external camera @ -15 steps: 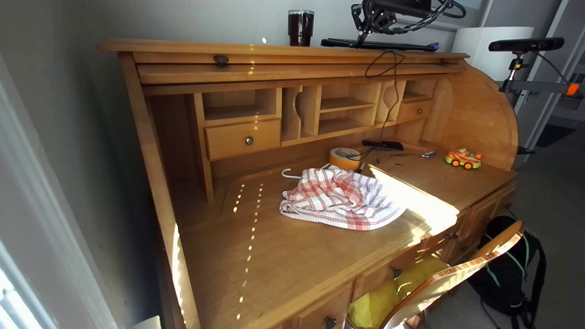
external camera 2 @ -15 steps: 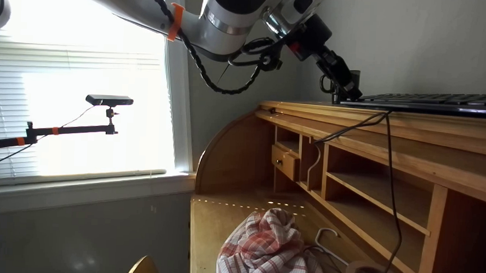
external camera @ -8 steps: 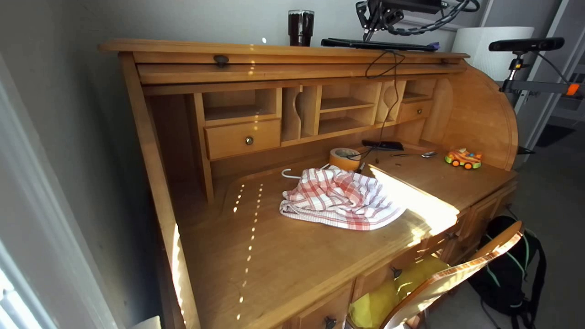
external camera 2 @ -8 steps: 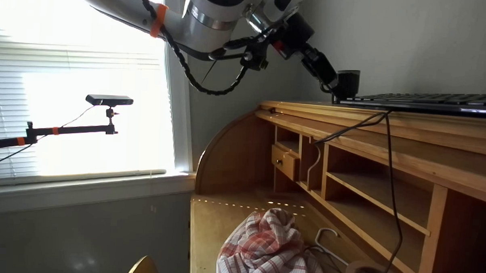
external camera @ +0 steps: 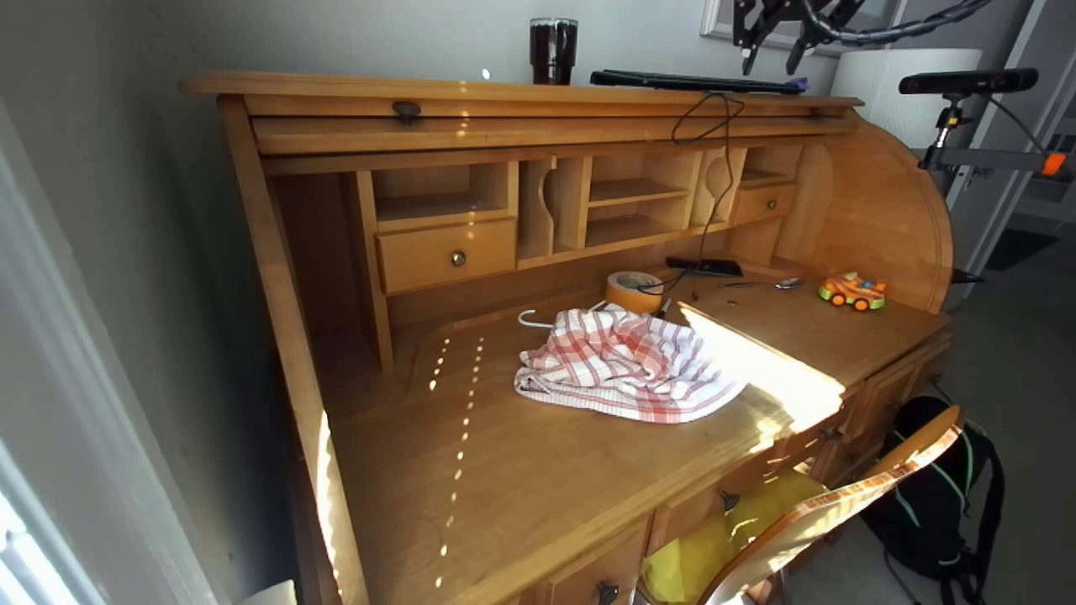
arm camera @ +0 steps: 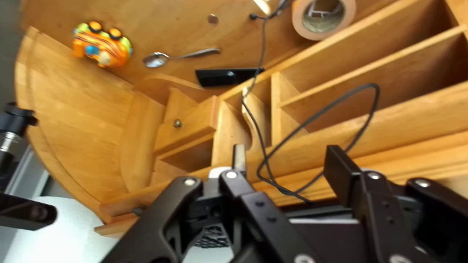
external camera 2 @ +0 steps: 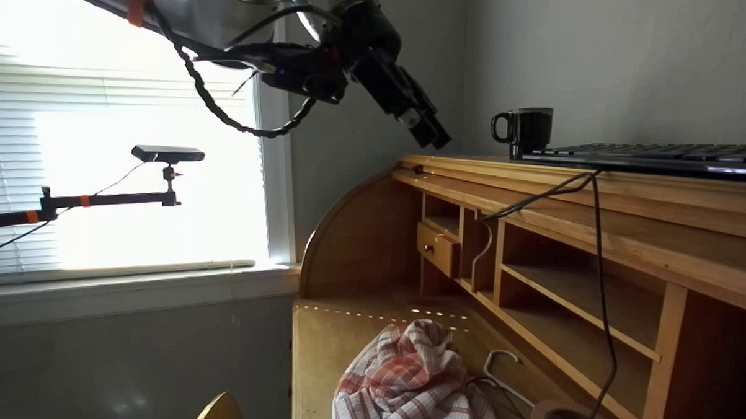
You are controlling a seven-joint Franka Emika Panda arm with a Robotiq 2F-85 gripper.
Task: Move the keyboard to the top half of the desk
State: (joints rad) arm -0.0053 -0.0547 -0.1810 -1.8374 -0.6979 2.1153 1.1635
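At the left of the desk I am seeing a drawer sitting in line with the pigeonholes, with dots of sunlight falling on the wood. A white hook is poking out beside a crumpled red-and-white cloth. Up on the top shelf a dark mug is standing upright; lower down, a roll of tape is sitting just behind the cloth. Next along, I am finding the keyboard lying flat on the top shelf, to the right of the mug in both exterior views, with a purple item showing at its right end, too small to identify. A black cable is hanging over the front edge and trailing down past the pigeonholes. A flat black object is lying below them, identity unclear. I am holding the gripper in the air, angled downward, apart from the keyboard, its fingers standing spread with a gap between them. Further right, a spoon and an orange toy car are resting on the desk. A wooden chair is standing at the front, a white lampshade is showing partly behind a mounted camera, and a black backpack is sitting beyond the chair.
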